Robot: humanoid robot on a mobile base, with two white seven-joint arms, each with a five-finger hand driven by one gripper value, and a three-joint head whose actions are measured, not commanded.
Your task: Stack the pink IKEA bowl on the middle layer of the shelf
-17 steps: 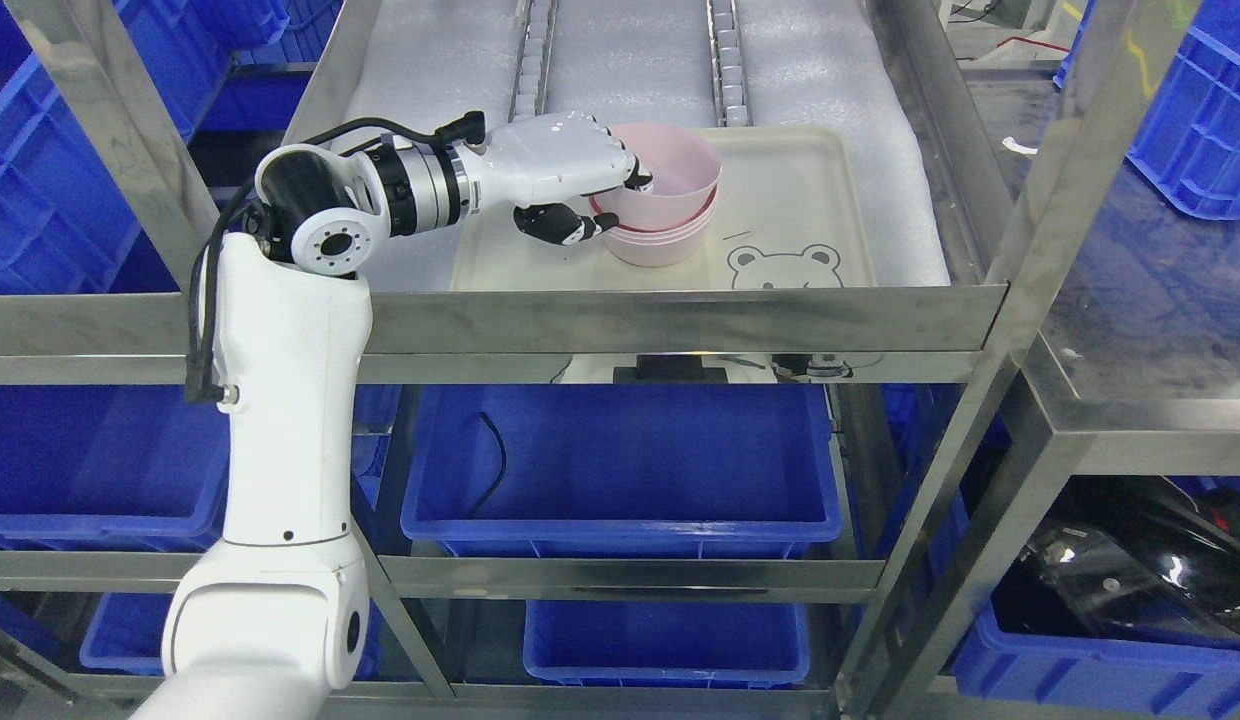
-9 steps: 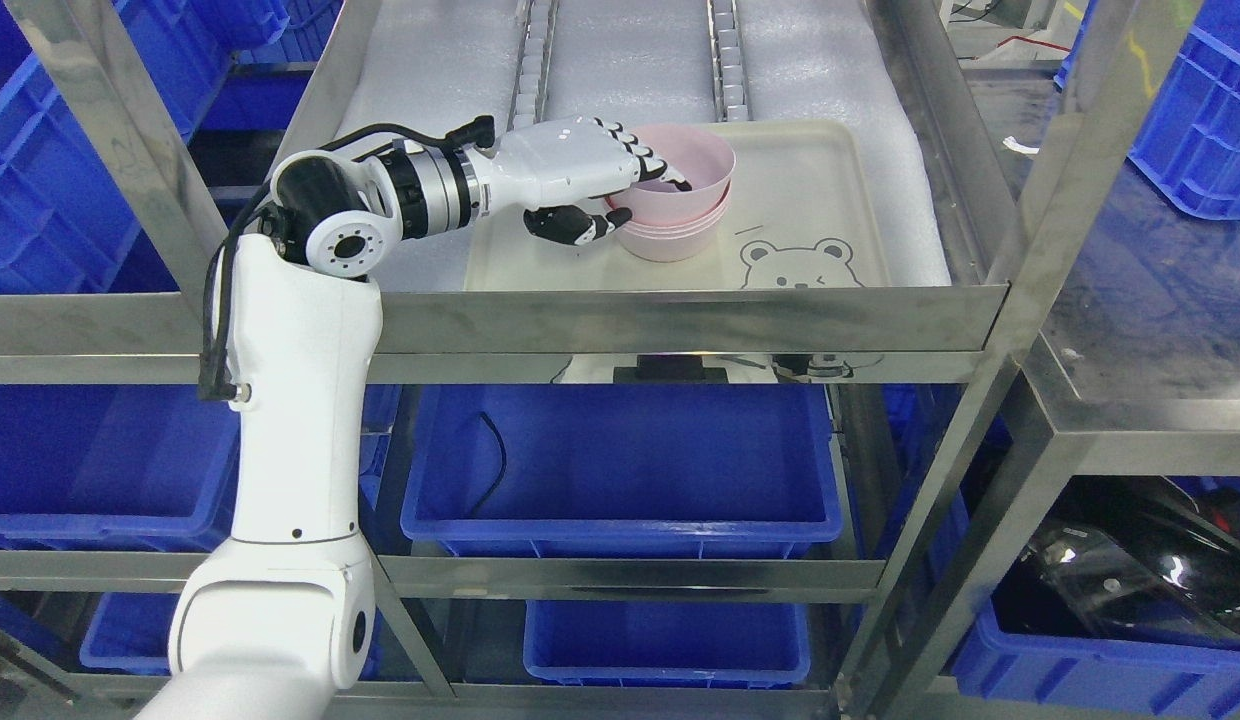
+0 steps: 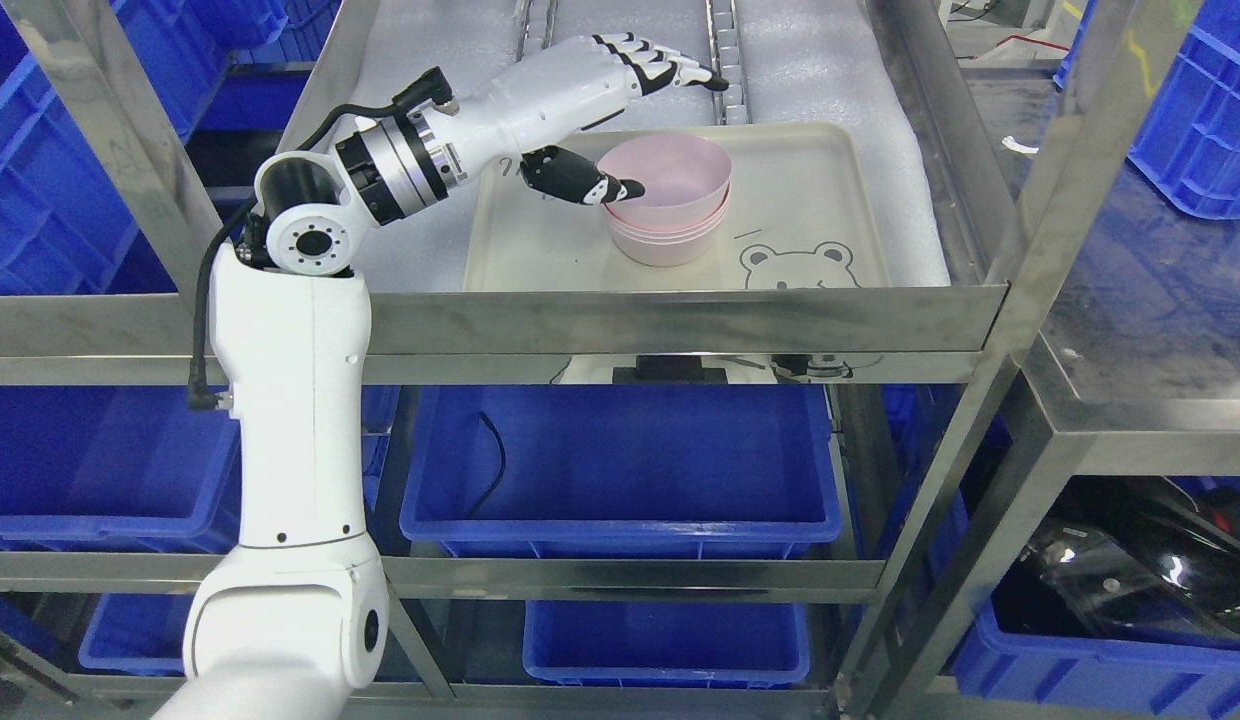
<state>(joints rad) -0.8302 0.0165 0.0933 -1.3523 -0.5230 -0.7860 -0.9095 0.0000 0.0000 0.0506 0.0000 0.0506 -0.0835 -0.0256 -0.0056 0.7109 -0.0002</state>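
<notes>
Release looks to be the step in hand: the left hand (image 3: 570, 100), white with black fingers (image 3: 670, 70) spread and holding nothing, hovers at ten o'clock of the round pink plastic bowl (image 3: 670, 180), thumb near its rim. That bowl sits nested in a stack on the cream bear-print tray (image 3: 820, 190) on the steel shelf (image 3: 680, 320). Best to lift straight clear without nudging the rim. How many bowls lie beneath is hard to count; the right hand is unseen.
</notes>
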